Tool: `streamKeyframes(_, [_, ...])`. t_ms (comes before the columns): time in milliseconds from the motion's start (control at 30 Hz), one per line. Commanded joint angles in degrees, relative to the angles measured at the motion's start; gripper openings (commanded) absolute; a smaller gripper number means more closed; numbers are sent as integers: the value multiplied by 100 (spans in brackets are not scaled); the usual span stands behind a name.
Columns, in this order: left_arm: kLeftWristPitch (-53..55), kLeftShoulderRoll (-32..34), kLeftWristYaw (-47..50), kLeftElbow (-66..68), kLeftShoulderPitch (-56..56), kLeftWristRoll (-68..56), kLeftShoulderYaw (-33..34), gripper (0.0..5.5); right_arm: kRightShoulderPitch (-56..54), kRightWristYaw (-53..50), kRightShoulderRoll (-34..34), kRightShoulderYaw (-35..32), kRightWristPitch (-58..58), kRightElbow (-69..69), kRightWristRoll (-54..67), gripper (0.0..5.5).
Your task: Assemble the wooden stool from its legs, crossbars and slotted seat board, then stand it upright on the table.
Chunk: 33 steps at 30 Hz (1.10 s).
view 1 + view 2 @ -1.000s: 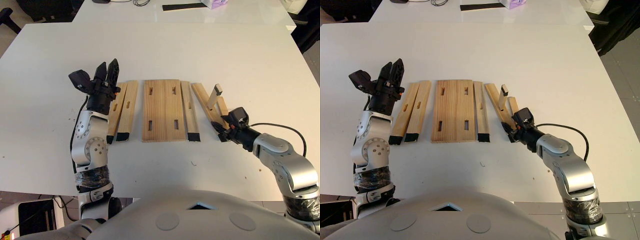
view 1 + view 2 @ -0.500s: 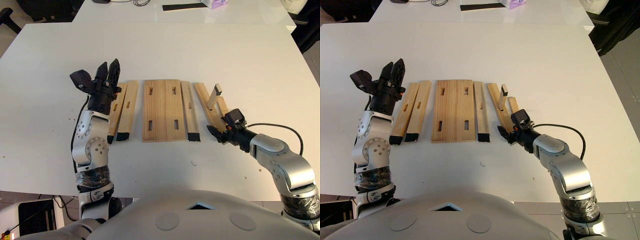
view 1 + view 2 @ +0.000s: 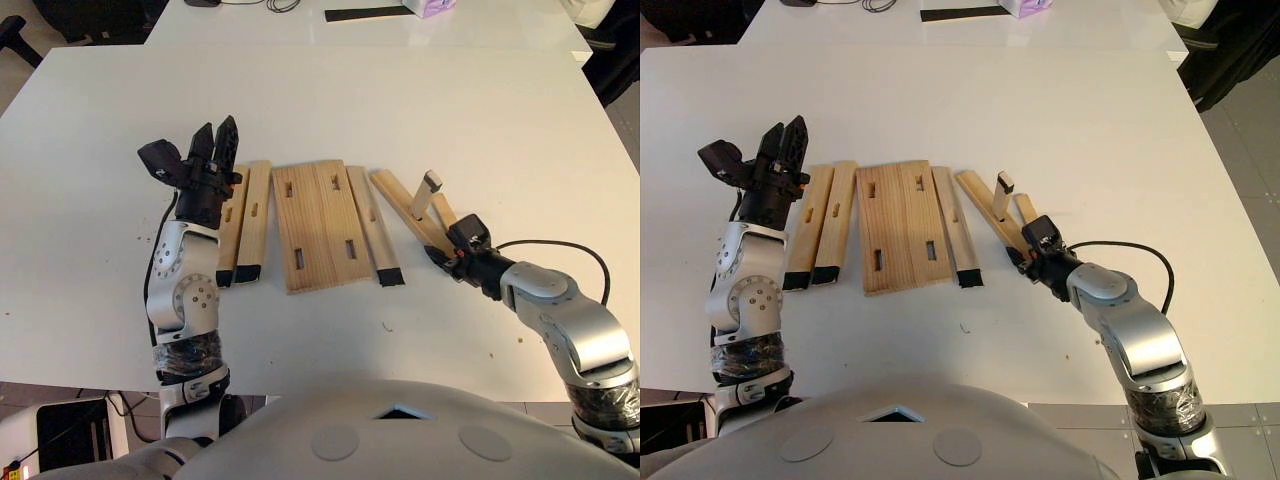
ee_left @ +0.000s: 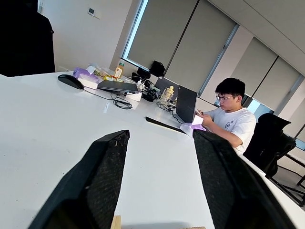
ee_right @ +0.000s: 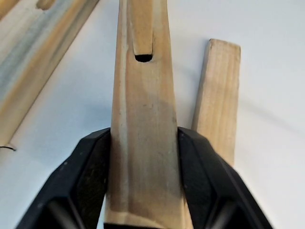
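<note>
Stool leg (image 3: 396,196) held in right fingers (image 5: 90,167); left fingers (image 4: 105,176) spread, empty. Slotted-in crossbar (image 3: 430,188) may drop out if jerked.

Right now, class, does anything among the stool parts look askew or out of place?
Yes. The seat board lies skewed, not parallel with the two legs on its left. The rightmost leg, clamped by the right gripper, slants too, and a crossbar juts up from its slot.
</note>
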Motion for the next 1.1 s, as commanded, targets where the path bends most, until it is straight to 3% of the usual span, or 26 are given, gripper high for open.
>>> streamKeyframes(33, [4,48,25,46,-66,12,46,248,-669,-39,240,-406,158,152,158,205])
streamKeyframes(167, [101,147,19,60,-288,-144,181,248,-1839,-98,859,-1372,523,742,767,205])
streamKeyframes(300, [580,250,-60,-73,-906,-944,284,248,-3601,-106,1833,-3092,695,2115,2368,205])
streamKeyframes(400, [1054,378,-271,-128,-1678,-1709,213,248,-4354,60,2116,-3829,609,2694,3498,205])
streamKeyframes(667, [2111,377,-333,-162,-2815,-3777,139,248,-4554,1343,1696,-3536,366,2869,4481,205])
streamKeyframes(900, [2871,736,-313,-27,-2963,-4855,115,301,-4643,3052,586,-3093,22,3119,4428,205])
streamKeyframes(1100, [3269,921,-282,-125,-2892,-5691,5,301,-4550,4072,142,-2332,-232,2924,4274,205])
